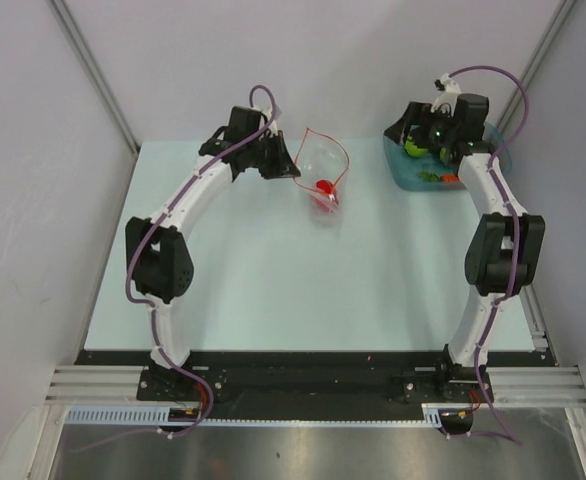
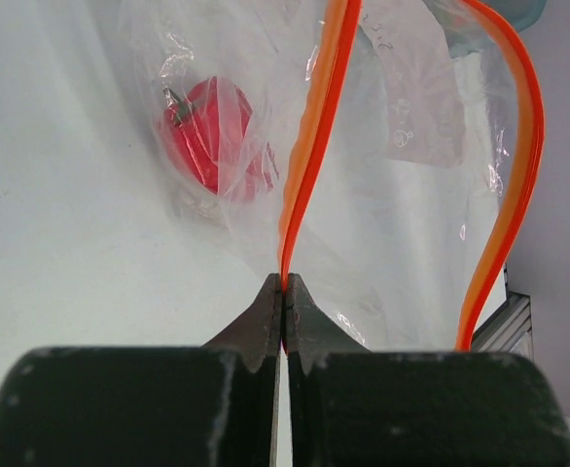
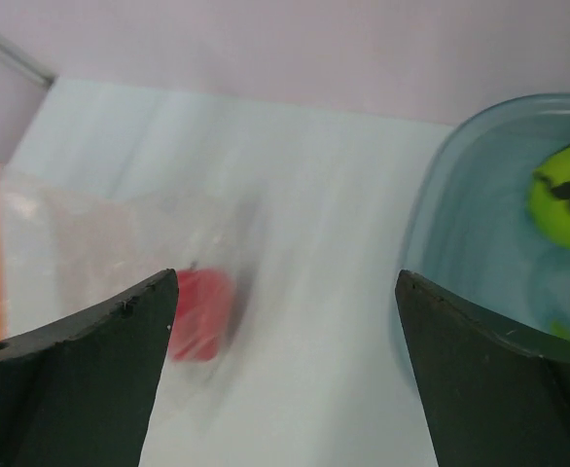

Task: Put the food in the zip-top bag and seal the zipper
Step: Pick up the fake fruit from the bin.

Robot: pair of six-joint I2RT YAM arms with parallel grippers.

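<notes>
Left tool (image 2: 283, 290): closed on the zipper (image 2: 309, 146), pinching 1 lip of the bag (image 1: 323, 168) and holding the mouth up. The other lip bows away, so the mouth gapes. 1 red piece (image 2: 207, 136) lies inside, low in the bag, which rests on the tabletop (image 1: 273, 280).

Right tool (image 3: 287, 282): open, empty, at the tray's (image 3: 431, 224) edge on the bag side. Green ball (image 3: 569, 195) and carrot (image 1: 443, 178) sit in the tray, well apart from the bag.

Step in hand, as I read it: fetch the next piece.
- Centre the fingers over the ball and close across its widest part. It is glossy and round, so it will likely squirt out if caught off-centre.
- Left pinch should not shift, or the mouth may sag.
- Carry the piece above the free lip and release it low inside.
- Sealing comes last.
</notes>
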